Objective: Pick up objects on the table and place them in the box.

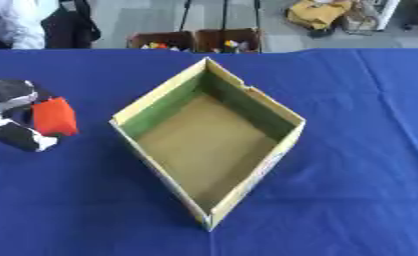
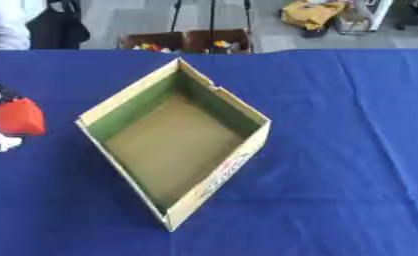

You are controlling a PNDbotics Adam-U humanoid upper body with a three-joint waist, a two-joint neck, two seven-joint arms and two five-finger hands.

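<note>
At the left edge of the table, the robot's left hand (image 1: pixel 13 115) comes in from the side, black and silver, with its fingers and thumb curled round an orange-red object (image 1: pixel 54 116). The object is small and blocky with rounded corners; what it is exactly cannot be made out. It sits between the upper part of the hand and the lower fingers, held over the blue tablecloth (image 1: pixel 352 150), and whether it touches the cloth cannot be told. Just to the right of the hand, well clear of it, stands the cardboard box (image 1: pixel 282 145), open at the top and turned so that one corner points toward the robot and the opposite one away. Its inner walls are greenish, its floor is plain brown, and nothing shows inside it. The outer wall facing the lower right carries some printed colour, seen best in the right eye view. The cloth spreads smooth on all sides of the box, with a few faint creases toward the right. Beyond the far edge of the table, on the floor, stand two brown crates (image 1: pixel 195 40) with small coloured things in them. The right hand shows in neither view.
</note>
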